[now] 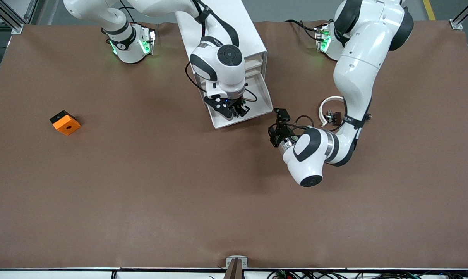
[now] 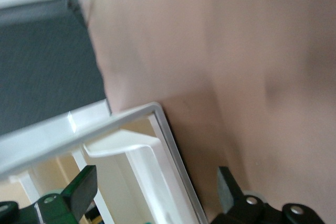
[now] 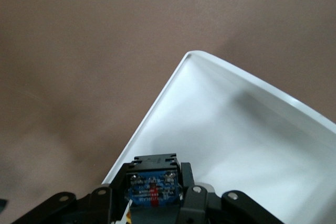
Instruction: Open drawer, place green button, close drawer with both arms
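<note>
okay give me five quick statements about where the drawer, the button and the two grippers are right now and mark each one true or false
1. The drawer is pulled out of the cabinet. True.
2. The right gripper is open and holds nothing. False: it is shut on the button, over the drawer.
3. The left gripper is open. True: it is beside the drawer's corner, gripping nothing.
4. The button lies on the drawer's floor. False: it sits between the right gripper's fingers, not yet released.
5. The orange block is inside the drawer. False: it lies on the table, toward the right arm's end.
</note>
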